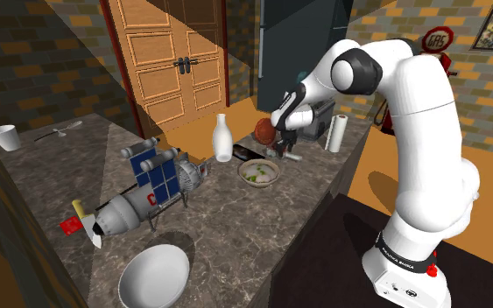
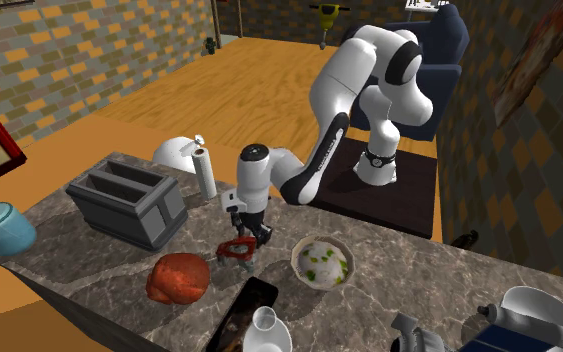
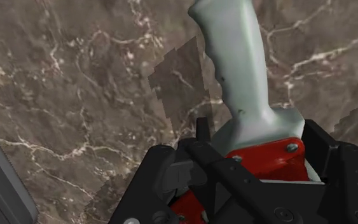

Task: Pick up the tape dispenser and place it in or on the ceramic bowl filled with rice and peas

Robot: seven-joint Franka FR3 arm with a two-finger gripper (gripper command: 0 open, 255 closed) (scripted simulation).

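Object: tape dispenser (image 3: 244, 114). It has a pale moulded handle on a red body with screw heads; it looks rigid and hard-shelled, and probably light for its bulk. The faces are smooth, so it may slip or pivot if held off-centre; best taken across the red body, where the sides look flatter, not on the tapering handle.

Wrist view: the black fingers (image 3: 171, 175) stand one on each side of the red body and press against it, so they are pinching the dispenser. The handle projects away from them over the marble bench (image 3: 75, 95).

Second exterior view, left to right:
- grey toaster (image 2: 129, 205) at centre left;
- white paper roll (image 2: 205, 172) just beyond its right end;
- red-brown lump (image 2: 177, 278) at lower left of centre;
- the dispenser near frame centre, hanging under the fingers, low over the bench; cannot tell whether it touches the surface;
- bowl (image 2: 323, 241) of white grains with green bits just right of centre, near the dispenser but apart from it.

Judgement: the grasp is made; a lift and a short carry toward frame right remain. The bowl is shallow and already filled, so the dispenser would rest on top, likely tilted; release it low.
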